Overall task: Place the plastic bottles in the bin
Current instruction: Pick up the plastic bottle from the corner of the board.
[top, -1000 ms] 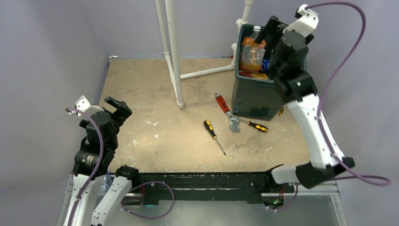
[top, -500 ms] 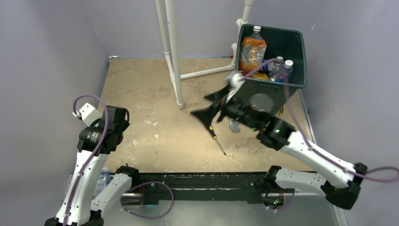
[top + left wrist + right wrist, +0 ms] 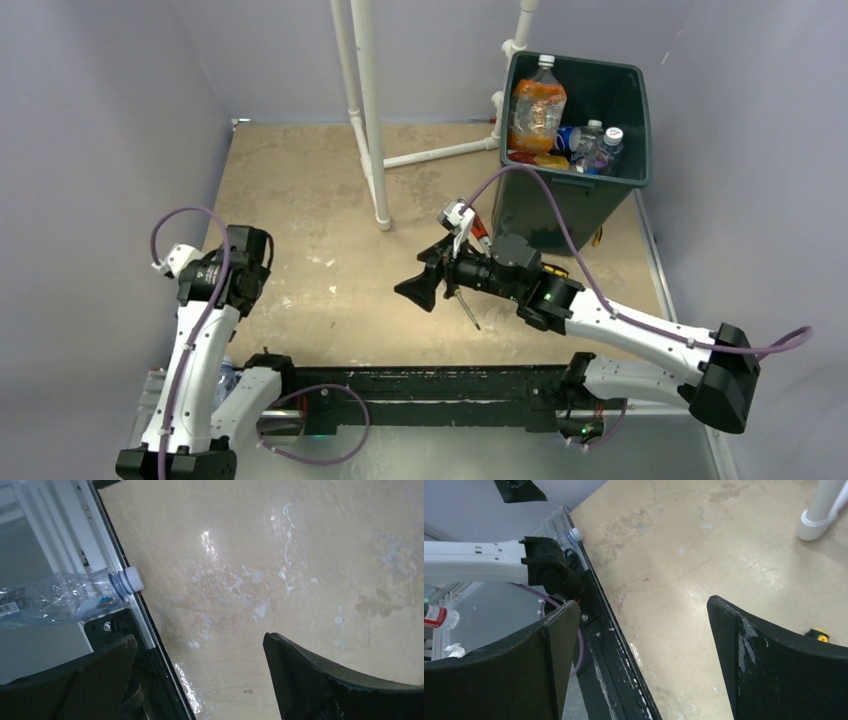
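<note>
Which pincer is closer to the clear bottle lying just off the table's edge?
Left. The left pincer hovers open just beside the clear bottle; the right pincer is over the middle of the table, much farther away.

Nothing legible anywhere, folks: no word, brand or number. The clear bottle (image 3: 65, 597) off the desk's (image 3: 300, 555) near-left corner wears a barcode strip (image 3: 10, 608), its digits too small to read. In the bin (image 3: 645, 130), an orange label (image 3: 537, 105) and a blue label (image 3: 566, 137) are blurred. A red label (image 3: 435, 616) is illegible too.
</note>
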`<control>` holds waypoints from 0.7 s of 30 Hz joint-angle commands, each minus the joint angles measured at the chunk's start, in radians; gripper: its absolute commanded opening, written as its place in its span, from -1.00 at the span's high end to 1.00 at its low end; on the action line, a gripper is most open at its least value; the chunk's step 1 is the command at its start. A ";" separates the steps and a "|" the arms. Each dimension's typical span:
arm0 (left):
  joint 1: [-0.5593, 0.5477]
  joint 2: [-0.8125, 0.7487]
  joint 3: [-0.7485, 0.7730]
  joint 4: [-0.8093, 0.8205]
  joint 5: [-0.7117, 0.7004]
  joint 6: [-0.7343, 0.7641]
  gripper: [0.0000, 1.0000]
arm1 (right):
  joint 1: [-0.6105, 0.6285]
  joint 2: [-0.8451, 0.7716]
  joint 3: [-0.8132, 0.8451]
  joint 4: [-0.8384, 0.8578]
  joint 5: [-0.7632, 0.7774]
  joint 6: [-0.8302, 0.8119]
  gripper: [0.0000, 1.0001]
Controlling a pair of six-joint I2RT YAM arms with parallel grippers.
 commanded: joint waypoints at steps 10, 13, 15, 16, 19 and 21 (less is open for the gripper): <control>0.121 -0.031 0.110 0.332 0.021 0.519 -0.99 | 0.015 0.100 -0.046 0.275 -0.157 0.102 -0.98; 0.121 -0.119 0.048 0.563 0.147 0.678 -0.99 | 0.015 0.036 -0.045 0.228 -0.134 0.079 -0.98; 0.121 -0.167 -0.059 0.769 0.156 0.738 -0.99 | 0.015 -0.008 -0.043 0.192 -0.124 0.071 -0.98; 0.121 -0.195 -0.125 0.892 0.170 0.762 -0.99 | 0.015 -0.027 -0.046 0.178 -0.116 0.068 -0.98; 0.120 -0.262 -0.370 1.286 0.217 0.834 -0.99 | 0.015 -0.067 -0.033 0.115 -0.103 0.048 -0.98; 0.118 -0.233 -0.510 1.537 0.285 0.893 -0.99 | 0.015 -0.091 -0.021 0.061 -0.090 0.030 -0.98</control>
